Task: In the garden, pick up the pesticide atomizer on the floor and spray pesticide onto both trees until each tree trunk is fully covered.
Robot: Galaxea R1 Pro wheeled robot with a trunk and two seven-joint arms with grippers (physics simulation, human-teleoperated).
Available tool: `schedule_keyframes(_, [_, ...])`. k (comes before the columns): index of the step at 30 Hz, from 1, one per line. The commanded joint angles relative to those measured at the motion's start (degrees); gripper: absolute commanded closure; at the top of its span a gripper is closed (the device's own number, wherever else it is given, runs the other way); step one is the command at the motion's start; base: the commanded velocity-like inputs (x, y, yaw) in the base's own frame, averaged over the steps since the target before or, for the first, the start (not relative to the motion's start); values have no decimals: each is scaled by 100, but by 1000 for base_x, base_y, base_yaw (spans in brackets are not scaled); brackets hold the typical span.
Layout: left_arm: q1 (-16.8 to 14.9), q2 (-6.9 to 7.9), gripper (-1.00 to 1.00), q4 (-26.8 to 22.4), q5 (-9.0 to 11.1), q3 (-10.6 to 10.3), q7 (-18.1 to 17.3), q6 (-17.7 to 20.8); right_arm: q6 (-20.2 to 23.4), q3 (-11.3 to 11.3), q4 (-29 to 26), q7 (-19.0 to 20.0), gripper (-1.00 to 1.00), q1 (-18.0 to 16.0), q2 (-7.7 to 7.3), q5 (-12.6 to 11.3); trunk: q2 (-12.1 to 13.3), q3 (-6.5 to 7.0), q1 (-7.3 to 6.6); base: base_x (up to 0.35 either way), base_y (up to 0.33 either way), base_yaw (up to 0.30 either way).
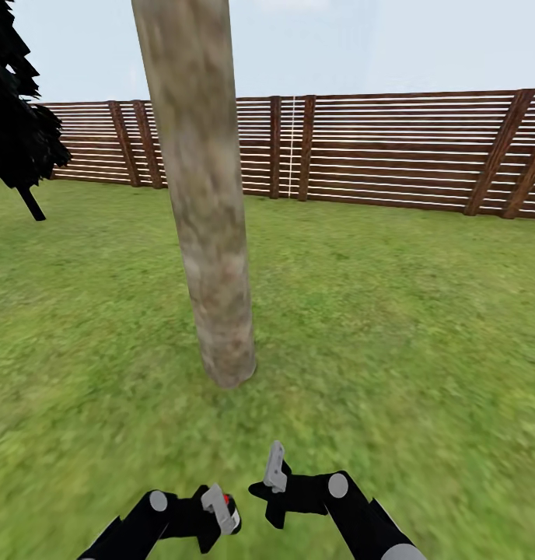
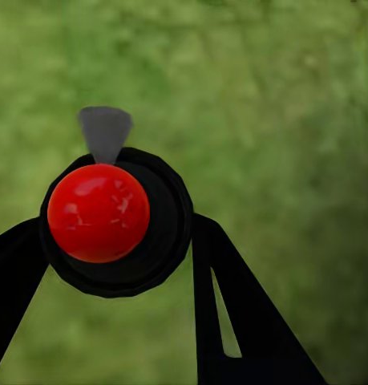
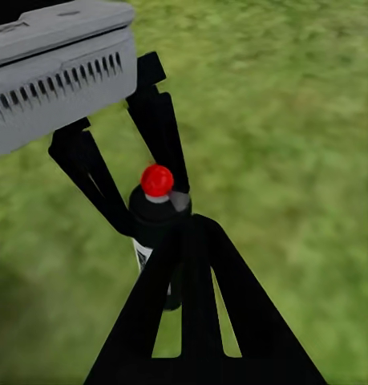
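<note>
My left gripper (image 1: pixel 221 517) sits at about seven o'clock in the head view, low over the blurred green grass lawn (image 1: pixel 392 327), and it is clamped around the black pesticide atomizer bottle with the round red cap (image 1: pixel 230 507). In the left wrist view that red cap (image 2: pixel 99 213) sits between my two black fingers (image 2: pixel 240 321), with a grey nozzle tip (image 2: pixel 105 132) poking out beyond it. The right wrist view shows the same bottle (image 3: pixel 155 216) standing upright in my left fingers (image 3: pixel 91 176), touching them on both sides.

My right gripper (image 1: pixel 267 490) hangs just beside it at about six o'clock; I cannot tell whether it is spread or closed, and it touches nothing that I can make out.

The pale, mottled brown tree trunk (image 1: pixel 209 233) rises at twelve o'clock, leaning slightly. A dark evergreen tree (image 1: pixel 15 117) stands at ten o'clock, and a slatted brown wooden fence (image 1: pixel 392 148) runs behind both.
</note>
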Motion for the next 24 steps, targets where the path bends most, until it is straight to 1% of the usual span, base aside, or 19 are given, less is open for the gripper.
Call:
schedule_keyframes(1, [-2, -6, 100, -3, -1, 0, 1, -3, 0, 0, 0, -1, 100, 0, 0, 0, 0, 0, 0, 0, 0, 0])
schedule_keyframes(8, [-4, -12, 100, -9, 6, 0, -13, -10, 0, 0, 1, -1, 100, 0, -1, 7, 0, 0, 0, 0, 0, 0])
schedule_keyframes(10, [-4, -11, 100, -12, 6, 3, -93, -11, 0, 0, 0, -1, 100, 0, -1, 8, 0, 0, 0, 0, 0, 0])
schedule_keyframes(11, [-5, -10, 100, -15, 8, 7, -230, -7, 0, 0, 0, -1, 100, 0, -1, 8, 0, 0, 0, 0, 0, 0])
schedule_keyframes(12, [-5, -10, 100, -32, 11, 10, -294, -6, 0, 0, 0, -1, 100, 0, -1, 9, 0, 0, 0, 0, 0, 0])
schedule_keyframes(14, [-6, -5, 100, -115, 18, 16, -345, -5, 0, 0, 0, -1, 100, 0, -1, 9, 0, 0, 0, 0, 0, 0])
schedule_keyframes(24, [-1, -39, 100, -172, 41, 27, -386, -21, -8, 0, 5, -1, 100, 0, -9, 9, 0, 0, 0, 0, 0, 0])
